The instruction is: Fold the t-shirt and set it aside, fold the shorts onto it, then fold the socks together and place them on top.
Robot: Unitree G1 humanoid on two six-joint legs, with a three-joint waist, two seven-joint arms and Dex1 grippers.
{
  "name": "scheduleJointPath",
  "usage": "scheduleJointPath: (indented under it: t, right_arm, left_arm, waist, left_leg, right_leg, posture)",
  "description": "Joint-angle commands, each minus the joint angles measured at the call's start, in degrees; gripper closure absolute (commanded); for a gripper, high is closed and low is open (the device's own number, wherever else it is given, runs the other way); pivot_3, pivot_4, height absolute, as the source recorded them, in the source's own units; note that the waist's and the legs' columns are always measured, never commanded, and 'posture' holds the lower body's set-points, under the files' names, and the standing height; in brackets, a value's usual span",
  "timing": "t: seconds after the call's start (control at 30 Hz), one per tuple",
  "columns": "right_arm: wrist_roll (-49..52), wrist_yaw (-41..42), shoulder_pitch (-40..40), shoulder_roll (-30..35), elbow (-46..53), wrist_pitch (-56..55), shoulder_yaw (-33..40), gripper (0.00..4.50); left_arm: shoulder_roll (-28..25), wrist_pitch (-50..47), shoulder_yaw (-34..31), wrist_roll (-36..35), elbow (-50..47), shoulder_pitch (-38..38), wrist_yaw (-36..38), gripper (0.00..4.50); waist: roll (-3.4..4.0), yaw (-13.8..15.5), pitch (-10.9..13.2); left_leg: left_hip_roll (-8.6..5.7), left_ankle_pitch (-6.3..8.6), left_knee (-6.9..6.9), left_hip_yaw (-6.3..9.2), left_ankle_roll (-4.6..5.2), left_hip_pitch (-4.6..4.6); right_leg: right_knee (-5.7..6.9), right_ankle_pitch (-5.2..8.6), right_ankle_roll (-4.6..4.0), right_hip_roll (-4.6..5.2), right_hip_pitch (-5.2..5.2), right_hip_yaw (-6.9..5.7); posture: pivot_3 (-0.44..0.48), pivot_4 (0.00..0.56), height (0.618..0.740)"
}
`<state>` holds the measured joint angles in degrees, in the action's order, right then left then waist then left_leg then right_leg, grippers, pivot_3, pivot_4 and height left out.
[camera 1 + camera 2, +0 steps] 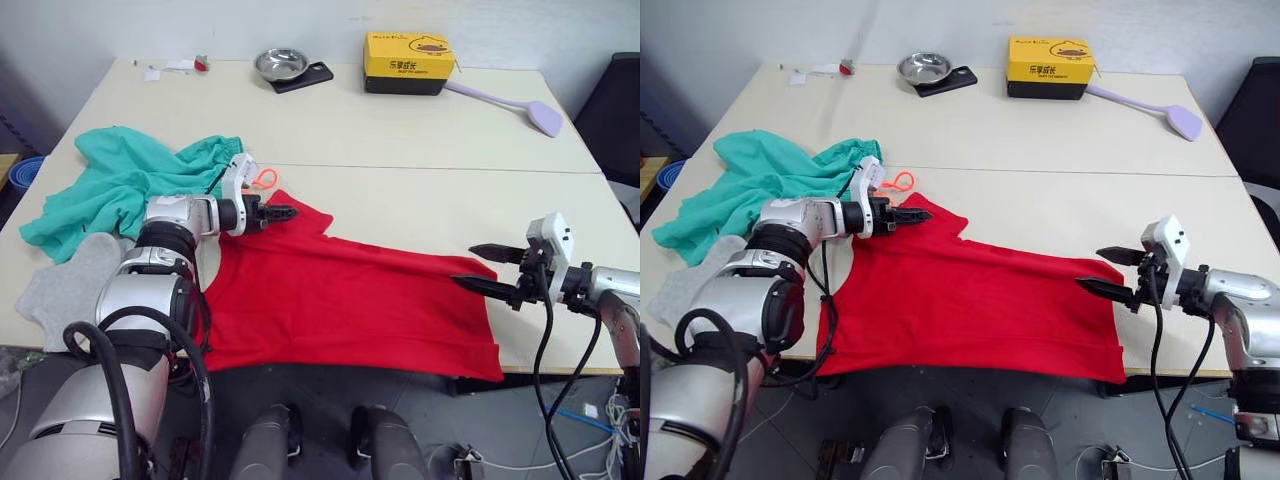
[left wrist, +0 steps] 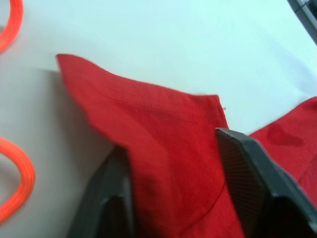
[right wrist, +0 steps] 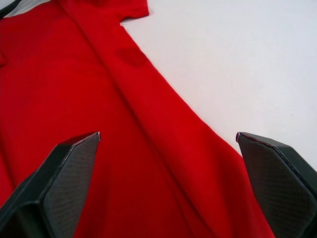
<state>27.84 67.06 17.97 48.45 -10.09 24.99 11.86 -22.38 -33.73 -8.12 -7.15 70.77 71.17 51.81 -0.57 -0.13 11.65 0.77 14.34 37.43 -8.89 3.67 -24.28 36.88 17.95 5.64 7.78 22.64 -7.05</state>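
t-shirt [image 1: 340,300] spread on tabletop [image 1: 420,140] near front edge; sleeve between closing left gripper [image 1: 283,213] jaws; right gripper [image 1: 483,269] jaws apart over hem; sleeve could slip if pulled w/o right grip.

Illumination is bright, even and diffuse. Shadows are soft. The table [image 1: 420,140] shows no glare. Head views are sharp; the left wrist view is blurred.

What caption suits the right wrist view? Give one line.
Right gripper, fingers spread wide, poised over the far edge of the t-shirt on the table.
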Motion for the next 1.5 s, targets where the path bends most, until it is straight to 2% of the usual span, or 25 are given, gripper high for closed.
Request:
scheduleJointPath:
  t: [0.03, 0.17, 0.3, 0.4, 0.5, 0.63, 0.83, 1.07, 1.3, 1.5]
  right_arm:
    - [1.80, -0.60, -1.54, -0.34, 3.53, -0.69, 2.81, 0.00]
    - [2.88, -0.83, -3.71, 0.07, 5.49, -0.14, 3.89, 0.00]
    - [3.41, -0.93, -5.46, 0.51, 6.49, 0.23, 4.74, 0.00]
    - [3.78, -1.07, -6.54, 0.55, 7.39, 0.37, 5.26, 0.00]
    - [4.10, -1.13, -7.39, 0.49, 8.16, -0.18, 5.68, 0.00]
    - [4.32, -1.47, -8.95, 0.33, 9.30, -0.27, 6.02, 0.00]
    - [4.41, -1.63, -10.82, 0.39, 10.93, 0.18, 6.20, 0.00]
    - [4.02, -1.72, -12.34, 0.60, 12.22, 0.29, 6.09, 0.00]
    - [3.78, -1.64, -13.13, 0.86, 12.06, -0.17, 6.26, 0.00]
    - [4.75, -0.96, -13.65, 0.76, 13.15, -0.48, 7.12, 0.00]
  left_arm:
    - [-1.16, 1.80, -2.22, -2.41, -1.50, -1.12, 1.95, 3.13]
    - [-1.92, 8.45, -2.23, -3.61, -5.73, -4.78, 9.53, 4.45]
    - [-3.39, 13.91, -1.96, -5.04, -10.77, -8.88, 18.62, 4.48]
    - [-5.36, 12.54, -0.31, -6.16, -16.24, -12.49, 26.86, 4.48]
    - [-6.27, 14.26, -0.05, -7.04, -21.04, -15.41, 28.83, 4.48]
    - [-8.52, 27.64, 2.42, -5.65, -27.69, -22.80, 35.18, 4.48]
    - [-9.45, 42.39, 4.92, -5.42, -30.15, -29.09, 38.18, 4.48]
    - [-10.83, 59.68, 9.19, -2.92, -26.49, -31.16, 38.61, 4.48]
    - [-12.94, 65.72, 11.21, -2.39, -24.31, -31.32, 37.00, 4.48]
    - [-14.93, 61.13, 10.74, -4.78, -29.51, -33.33, 36.74, 2.63]
  waist:
    - [0.00, -0.13, 0.00]
    - [0.00, -0.15, 0.00]
    - [0.00, -0.11, 0.00]
    - [0.01, -0.16, 0.00]
    - [0.01, -0.13, 0.00]
    - [0.01, -0.14, -0.01]
    - [0.02, -0.03, -0.01]
    - [0.03, -0.07, -0.02]
    - [0.03, -0.13, -0.01]
    - [0.03, -0.13, -0.02]
  left_leg:
    - [0.03, 0.00, 0.00, 0.00, -0.01, 0.00]
    - [0.04, 0.01, -0.01, -0.02, -0.02, 0.02]
    - [0.05, 0.02, 0.01, -0.03, -0.04, 0.01]
    - [0.05, 0.03, 0.00, -0.03, -0.06, 0.01]
    - [0.06, 0.04, 0.00, -0.04, -0.07, 0.02]
    - [0.05, 0.06, 0.01, -0.04, -0.05, 0.03]
    - [0.05, 0.14, 0.01, -0.04, 0.06, 0.05]
    - [0.03, 0.29, 0.00, -0.04, 0.16, 0.05]
    - [0.03, 0.32, 0.00, -0.04, 0.18, 0.06]
    - [0.02, 0.33, 0.01, -0.04, 0.19, 0.06]
  right_leg:
    - [0.00, 0.00, 0.00, -0.01, 0.00, 0.00]
    - [0.00, 0.00, 0.00, -0.06, 0.01, -0.01]
    - [-0.04, 0.00, 0.00, -0.06, 0.01, 0.00]
    - [-0.07, 0.00, 0.00, -0.05, 0.02, 0.02]
    - [-0.09, 0.00, 0.00, -0.05, 0.02, 0.06]
    - [-0.18, 0.00, -0.01, 0.02, 0.02, 0.13]
    - [-0.26, -0.01, -0.02, 0.11, 0.01, 0.13]
    - [-0.33, -0.01, -0.02, 0.19, -0.02, 0.09]
    - [-0.34, -0.01, -0.02, 0.19, -0.02, 0.05]
    - [-0.34, -0.01, -0.02, 0.19, -0.03, 0.04]
  posture:
    - [0.000, 0.150, 0.740]
    - [0.000, 0.150, 0.740]
    - [0.000, 0.150, 0.740]
    - [0.000, 0.150, 0.740]
    - [0.000, 0.150, 0.740]
    - [0.000, 0.150, 0.740]
    - [0.000, 0.150, 0.740]
    - [0.000, 0.150, 0.740]
    - [0.000, 0.150, 0.740]
    - [0.000, 0.150, 0.740]
